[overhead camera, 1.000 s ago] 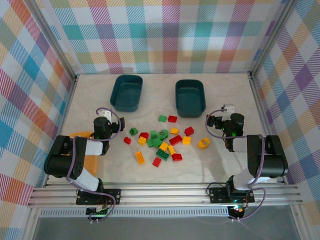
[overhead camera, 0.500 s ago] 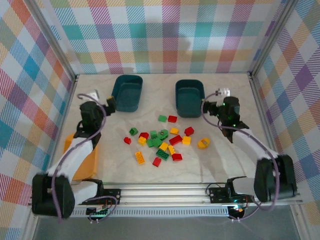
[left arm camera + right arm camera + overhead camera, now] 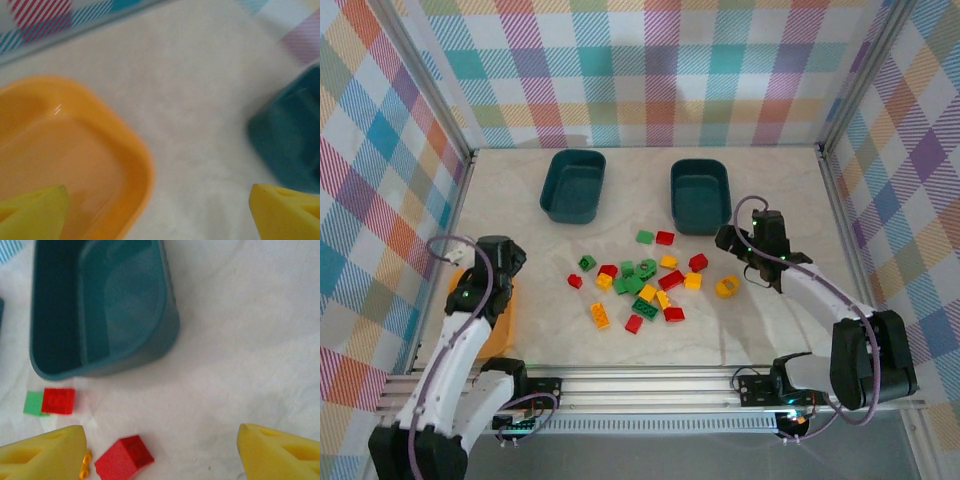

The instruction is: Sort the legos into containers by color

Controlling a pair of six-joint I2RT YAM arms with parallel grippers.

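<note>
**Both tools wide open, bricks in a heap on the bench**

The small plastic studded bricks (image 3: pixel 645 285), red, green and yellow-orange, lie in a loose heap in the middle of the pale bench (image 3: pixel 550 325). A yellow ring-shaped brick (image 3: pixel 726 287) sits a little apart, on the right of the heap.

Two dark teal plastic tubs stand side by side at the far end of the bench, the left teal tub (image 3: pixel 572 185) and the right teal tub (image 3: pixel 700 193). A yellow-orange plastic tub (image 3: pixel 507 310) lies by the left edge, partly under the left arm.

The left tool (image 3: pixel 157 212) hangs above the bench by the rounded corner of the yellow-orange tub. Its two yellow fingertips are far apart, and nothing is between them.

The right tool (image 3: pixel 160 450) is just in front of the right teal tub. It is wide too and holds nothing. Below it, a red square brick (image 3: pixel 59 400) touches a green flat brick (image 3: pixel 33 403). Another red brick (image 3: pixel 125 457) lies close to one fingertip.
</note>
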